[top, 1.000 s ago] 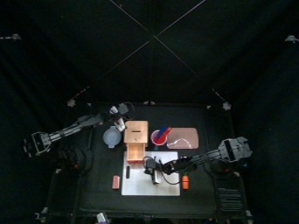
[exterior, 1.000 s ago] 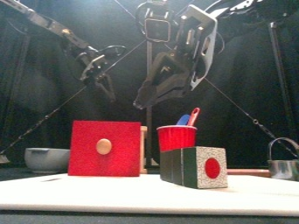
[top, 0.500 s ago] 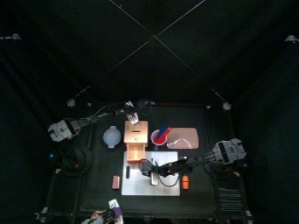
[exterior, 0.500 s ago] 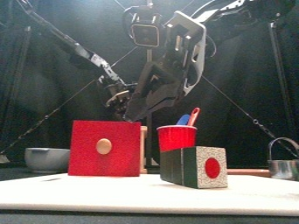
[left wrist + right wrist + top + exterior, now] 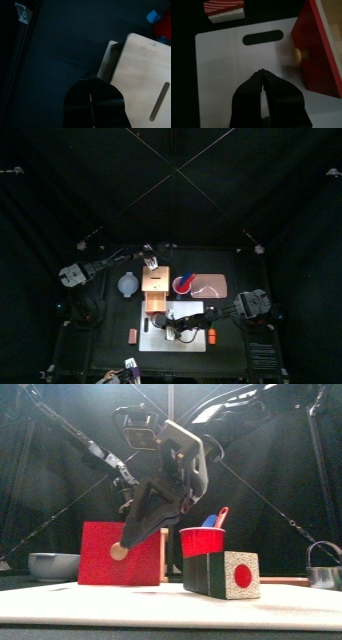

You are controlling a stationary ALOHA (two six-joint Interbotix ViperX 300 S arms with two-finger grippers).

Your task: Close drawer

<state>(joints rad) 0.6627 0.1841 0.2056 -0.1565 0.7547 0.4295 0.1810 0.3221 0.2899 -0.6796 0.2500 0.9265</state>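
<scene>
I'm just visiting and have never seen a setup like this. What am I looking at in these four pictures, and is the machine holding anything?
It is a robot with two black arms at a small table, each ending in a claw. One picture looks straight down, one looks level from the table's front, and two come from cameras on the wrists. The right claw, shut and empty, hangs over a white cutting board by the red-fronted drawer and its knob. The left claw, also shut and empty, hovers behind the wooden cabinet. Also there: a red cup, a grey bowl, a black block.
</scene>
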